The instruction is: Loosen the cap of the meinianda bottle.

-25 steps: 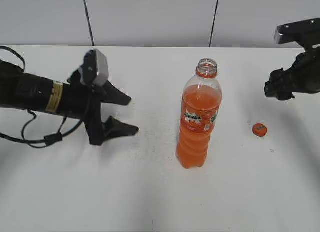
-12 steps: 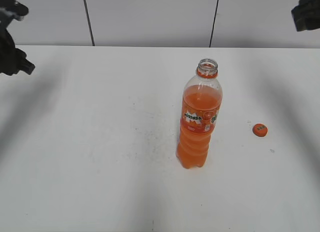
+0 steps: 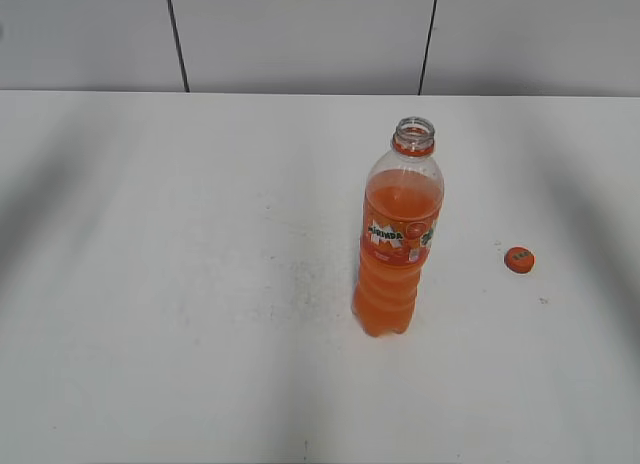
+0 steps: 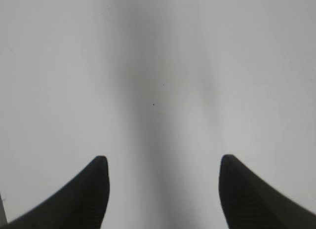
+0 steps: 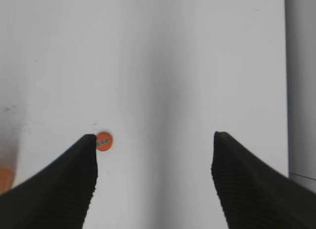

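Observation:
The meinianda bottle (image 3: 398,234) stands upright on the white table, orange drink inside, its neck open with no cap on it. The orange cap (image 3: 518,260) lies flat on the table to the bottle's right; it also shows in the right wrist view (image 5: 103,141), far below, beside the left fingertip. My right gripper (image 5: 154,140) is open and empty, high above the table. My left gripper (image 4: 163,162) is open and empty over bare table. Neither gripper shows in the exterior view.
The white table (image 3: 200,314) runs to a grey panelled wall (image 3: 300,34) at the back. The table's right edge (image 5: 286,91) shows in the right wrist view. Soft arm shadows fall across the table.
Both arms have pulled up and out of the exterior view, the left one off to the left, the right one off to the right. The bottle and cap have not moved.

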You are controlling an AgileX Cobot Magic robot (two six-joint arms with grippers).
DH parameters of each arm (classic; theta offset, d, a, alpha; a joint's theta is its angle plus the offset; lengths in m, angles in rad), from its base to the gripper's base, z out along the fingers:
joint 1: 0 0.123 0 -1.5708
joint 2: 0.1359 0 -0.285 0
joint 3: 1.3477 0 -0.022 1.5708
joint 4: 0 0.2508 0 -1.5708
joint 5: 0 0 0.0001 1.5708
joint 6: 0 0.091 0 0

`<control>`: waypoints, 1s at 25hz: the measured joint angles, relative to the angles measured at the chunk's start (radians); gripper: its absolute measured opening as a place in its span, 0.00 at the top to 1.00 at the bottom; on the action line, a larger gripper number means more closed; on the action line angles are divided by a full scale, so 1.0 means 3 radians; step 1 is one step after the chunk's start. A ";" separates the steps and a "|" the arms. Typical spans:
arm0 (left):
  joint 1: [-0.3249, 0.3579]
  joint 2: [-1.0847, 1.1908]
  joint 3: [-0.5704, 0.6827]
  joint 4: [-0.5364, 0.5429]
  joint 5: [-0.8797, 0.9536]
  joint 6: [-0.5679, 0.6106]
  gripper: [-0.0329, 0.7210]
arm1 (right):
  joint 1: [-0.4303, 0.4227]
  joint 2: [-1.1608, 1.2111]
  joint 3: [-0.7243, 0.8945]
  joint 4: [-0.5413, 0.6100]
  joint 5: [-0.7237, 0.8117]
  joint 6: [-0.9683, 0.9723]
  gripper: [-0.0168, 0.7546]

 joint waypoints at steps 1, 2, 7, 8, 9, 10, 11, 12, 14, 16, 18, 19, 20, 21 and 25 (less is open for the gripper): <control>0.0000 -0.0093 0.0000 -0.0003 0.0011 0.0004 0.38 | 0.0000 -0.0080 0.0009 0.0074 0.0012 -0.0031 0.28; 0.0000 -0.0213 0.0008 -0.0006 0.0013 0.0004 0.38 | 0.0000 -0.0159 0.0052 0.0122 0.0015 -0.0057 0.28; 0.0000 -0.0966 0.0497 -0.0056 0.0018 0.0004 0.38 | 0.0000 -0.0891 0.0944 0.0083 -0.0008 -0.0131 0.28; 0.0000 -0.1126 0.0641 -0.0082 0.0018 0.0004 0.38 | 0.0000 -0.1104 0.1185 0.0085 -0.0061 -0.0132 0.28; 0.0000 -0.1325 0.0823 -0.0105 0.0006 0.0004 0.38 | 0.0000 -0.1291 0.1425 0.0088 -0.0149 -0.0135 0.28; 0.0000 -0.1533 0.1010 -0.0122 -0.0026 0.0004 0.38 | 0.0000 -0.1513 0.1741 0.0100 -0.0235 -0.0135 0.28; 0.0000 -0.1740 0.1166 -0.0137 -0.0076 0.0004 0.38 | 0.0000 -0.1726 0.1994 0.0102 -0.0299 -0.0135 0.28; 0.0000 -0.1909 0.1351 -0.0146 -0.0134 0.0004 0.38 | 0.0000 -0.1920 0.2187 0.0102 -0.0340 -0.0135 0.28; 0.0000 -0.2301 0.1704 -0.0175 -0.0243 0.0004 0.38 | 0.0000 -0.2227 0.2611 0.0102 -0.0409 -0.0135 0.28; 0.0000 -0.2652 0.2001 -0.0229 -0.0335 0.0004 0.38 | 0.0000 -0.2545 0.2953 0.0106 -0.0431 -0.0139 0.28; 0.0000 -0.3073 0.2292 -0.0295 -0.0383 0.0004 0.38 | 0.0000 -0.2860 0.3250 0.0109 -0.0431 -0.0139 0.28; 0.0000 -0.3210 0.2408 -0.0321 -0.0407 0.0004 0.38 | 0.0000 -0.2994 0.3353 0.0109 -0.0431 -0.0139 0.28; 0.0000 -0.3368 0.2546 -0.0340 -0.0429 0.0004 0.38 | 0.0000 -0.3109 0.3459 0.0109 -0.0431 -0.0139 0.28; 0.0000 -0.3526 0.2682 -0.0358 -0.0452 0.0004 0.38 | 0.0000 -0.3252 0.3550 0.0109 -0.0431 -0.0139 0.28; 0.0000 -0.4102 0.3114 -0.0409 -0.0458 0.0004 0.38 | 0.0000 -0.3785 0.3787 0.0105 -0.0442 -0.0139 0.28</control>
